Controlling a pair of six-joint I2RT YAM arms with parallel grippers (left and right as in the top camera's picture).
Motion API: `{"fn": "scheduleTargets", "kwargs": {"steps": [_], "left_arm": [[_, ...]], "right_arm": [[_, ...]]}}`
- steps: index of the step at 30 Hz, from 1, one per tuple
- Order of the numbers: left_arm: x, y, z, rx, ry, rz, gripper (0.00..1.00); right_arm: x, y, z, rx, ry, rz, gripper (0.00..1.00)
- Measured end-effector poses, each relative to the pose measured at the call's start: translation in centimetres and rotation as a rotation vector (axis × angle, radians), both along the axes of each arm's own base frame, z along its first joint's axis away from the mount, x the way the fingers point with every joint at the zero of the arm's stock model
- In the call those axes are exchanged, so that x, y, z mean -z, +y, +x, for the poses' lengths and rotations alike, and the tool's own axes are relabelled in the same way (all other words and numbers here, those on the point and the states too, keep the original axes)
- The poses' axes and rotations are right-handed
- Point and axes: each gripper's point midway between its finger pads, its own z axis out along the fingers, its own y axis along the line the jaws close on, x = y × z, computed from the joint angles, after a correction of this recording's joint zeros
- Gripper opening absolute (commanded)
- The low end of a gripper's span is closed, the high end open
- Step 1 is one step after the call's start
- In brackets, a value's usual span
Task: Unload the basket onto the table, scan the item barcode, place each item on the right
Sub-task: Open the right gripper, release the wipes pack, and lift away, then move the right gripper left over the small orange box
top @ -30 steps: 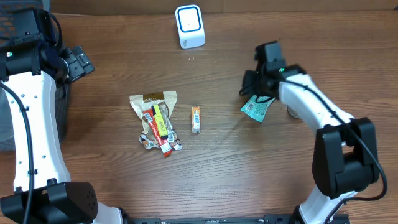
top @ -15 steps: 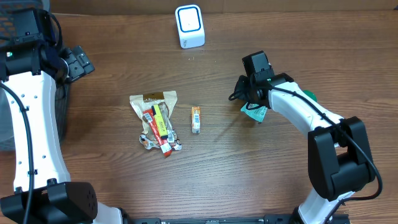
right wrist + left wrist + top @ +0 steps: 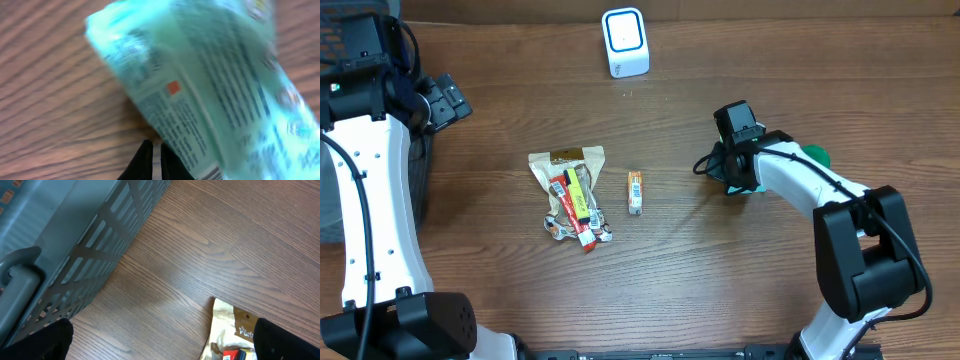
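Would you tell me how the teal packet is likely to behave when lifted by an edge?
The packet looks like thin printed film, so it is probably light and floppy, sagging from a pinched edge. Its smooth surface may slip between the fingers.

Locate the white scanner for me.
Overhead view: the white scanner stands at the table's far edge, near centre, beyond the snack pile and the small orange bar.

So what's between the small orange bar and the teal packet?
Nothing: in the overhead view only bare wooden table lies between the orange bar and the teal packet.
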Motion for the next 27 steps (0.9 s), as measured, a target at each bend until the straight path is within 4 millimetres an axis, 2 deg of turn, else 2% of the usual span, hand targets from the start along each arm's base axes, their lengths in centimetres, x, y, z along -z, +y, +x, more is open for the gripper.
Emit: {"fn": "scheduleTargets", "kwargs": {"steps": [6, 10, 12, 13, 15, 18, 24, 27], "left_arm": [[0.0, 0.0, 0.0, 0.000, 0.000, 0.000, 1.00], [0.0, 0.0, 0.0, 0.000, 0.000, 0.000, 1.00], [0.0, 0.0, 0.0, 0.000, 0.000, 0.000, 1.00], [0.0, 0.0, 0.0, 0.000, 0.000, 0.000, 1.00], [0.0, 0.0, 0.0, 0.000, 0.000, 0.000, 1.00], [0.0, 0.0, 0.0, 0.000, 0.000, 0.001, 1.00], [0.0, 0.0, 0.0, 0.000, 0.000, 0.000, 1.00], [0.0, 0.0, 0.0, 0.000, 0.000, 0.000, 1.00]], "right_arm": [[0.4, -2.7, -1.7, 0.054, 0.095, -0.033, 0.08], [-0.7, -3.1, -2.1, 0.022, 0.148, -0.028, 0.18], [-2.6, -1.9, -1.4, -0.040, 0.149, 0.019, 0.20], [-2.8, -1.8, -1.3, -0.046, 0.150, 0.024, 0.21], [-5.0, -0.5, -0.7, -0.097, 0.144, 0.067, 0.21], [-7.3, 1.0, -1.0, -0.151, 0.146, 0.096, 0.24], [-11.5, 6.1, -1.3, -0.314, 0.033, 0.203, 0.36], [-13.2, 7.8, -1.8, -0.370, -0.012, 0.236, 0.39]]}}
